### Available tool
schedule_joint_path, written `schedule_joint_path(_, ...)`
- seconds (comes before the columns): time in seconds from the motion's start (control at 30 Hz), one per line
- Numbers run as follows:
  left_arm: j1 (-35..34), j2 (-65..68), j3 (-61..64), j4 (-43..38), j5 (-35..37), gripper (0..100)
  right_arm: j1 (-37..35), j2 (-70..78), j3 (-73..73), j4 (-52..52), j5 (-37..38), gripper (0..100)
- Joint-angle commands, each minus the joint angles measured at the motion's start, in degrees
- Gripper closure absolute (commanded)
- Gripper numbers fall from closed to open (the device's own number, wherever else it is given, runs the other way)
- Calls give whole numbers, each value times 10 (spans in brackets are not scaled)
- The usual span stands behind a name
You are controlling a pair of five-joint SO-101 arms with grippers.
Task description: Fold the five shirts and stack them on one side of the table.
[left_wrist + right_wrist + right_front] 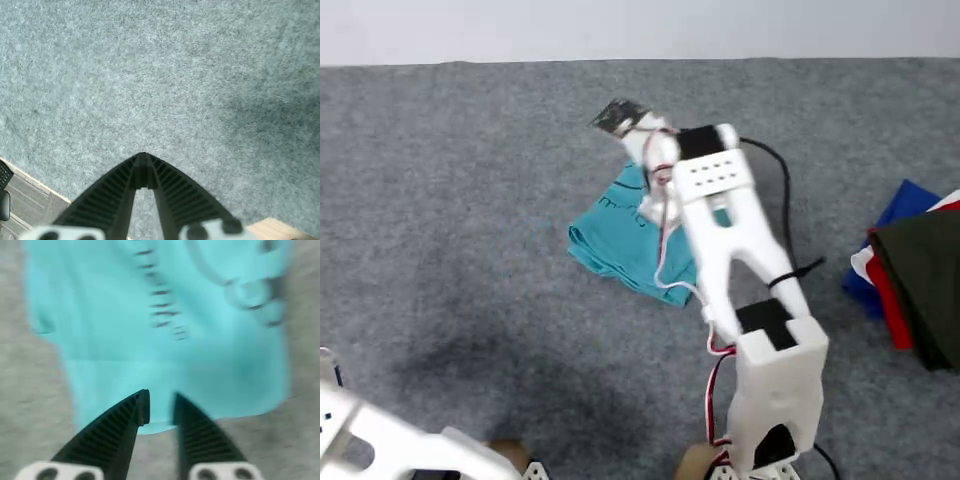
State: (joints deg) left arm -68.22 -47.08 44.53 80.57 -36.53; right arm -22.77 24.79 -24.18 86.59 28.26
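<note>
With the right claw [160, 407], tips slightly apart above its edge, pinch every layer of the folded turquoise cotton shirt [620, 240] at the centre of the grey felt desk [470, 200]; lift low, carry toward 3 o'clock. Leave the left claw [146, 161], tips together over bare felt, near 7 o'clock. Counted: one turquoise shirt; four folded shirts [920, 275] (dark green, red, white, blue) piled at 3 o'clock.

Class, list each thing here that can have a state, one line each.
teal shirt: folded, lying at the middle of the table.
shirt stack: piled at the table's edge, dark shirt on top.
left gripper: shut, empty, over bare table.
right gripper: slightly open, empty, over teal shirt's edge.
</note>
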Motion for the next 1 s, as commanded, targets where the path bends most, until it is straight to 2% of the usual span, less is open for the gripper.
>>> schedule_joint_path(0.0, 13, -14, -7, -6, -3, 998, -26, -19, -11, 41, -65, 973)
schedule_joint_path(0.23, 12, -14, -7, -6, -3, 998, 1, 64, 13, 105, -83, 988)
schedule_joint_path(0.43, 16, -14, -7, -6, -3, 998, 15, 49, 13, 146, -81, 988)
schedule_joint_path(0.67, 16, -14, -7, -9, -3, 998, -2, -15, 12, 140, -82, 988)
schedule_joint_path(0.97, 17, -14, -5, -8, -3, 998, -29, -5, 33, 37, -84, 988)
